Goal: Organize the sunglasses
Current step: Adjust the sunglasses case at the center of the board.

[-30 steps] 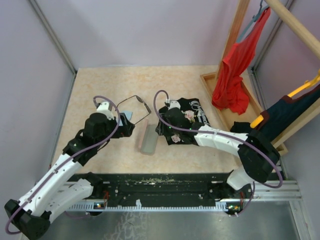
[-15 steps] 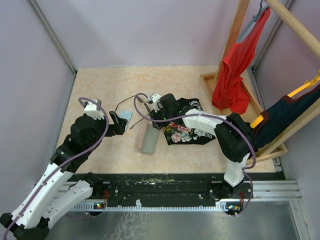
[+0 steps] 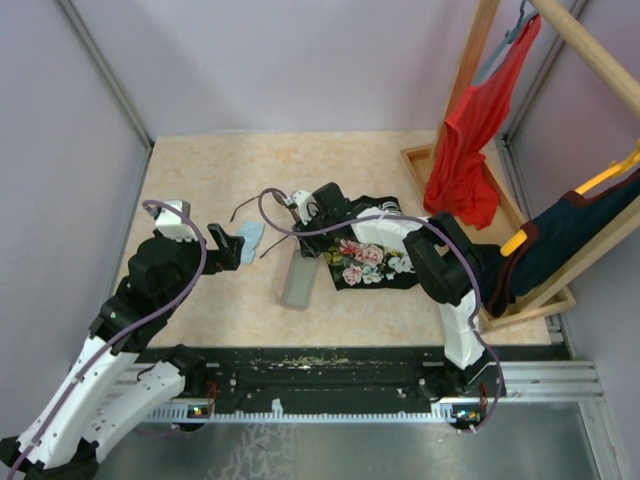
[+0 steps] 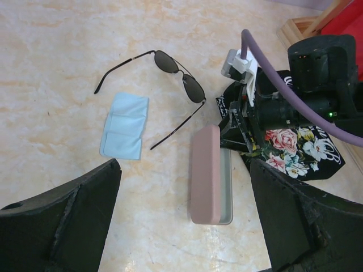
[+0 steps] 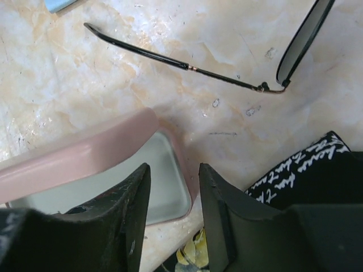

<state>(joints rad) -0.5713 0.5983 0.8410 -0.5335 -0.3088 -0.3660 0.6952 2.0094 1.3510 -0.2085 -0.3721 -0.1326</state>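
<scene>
Top external view, contents listed by size. Desk: pale marbled surface carrying everything below. Wooden rack at the far right, with a red garment hung on it. Black floral garment: crumpled flat beside the case; it has white script lettering along one edge, too small and creased for me to read. Left end effector: fingers wide apart, holding nothing, hovering near the cloth. Right end effector: fingers a narrow gap apart with nothing clamped, hanging over the far end of the case; I cannot tell whether it touches the rim. Pink case: oblong and lying open, with the lid on edge beside a grey-lined tray; no brand shows. Light-blue cloth: folded flat, left of the case. Sunglasses: thin dark wire frame and dark lenses, both arms unfolded, lying on the desk beyond the case and clear of it, with one arm tip ending between cloth and lid; no maker's mark is legible. Handling, by my estimate: very light, springy wire that is easily bent at the hinges, with slick lenses that scratch or smear. Best taken at the bridge or at a frame corner by a hinge, never on the lenses; the arms would need folding to fit the tray.
</scene>
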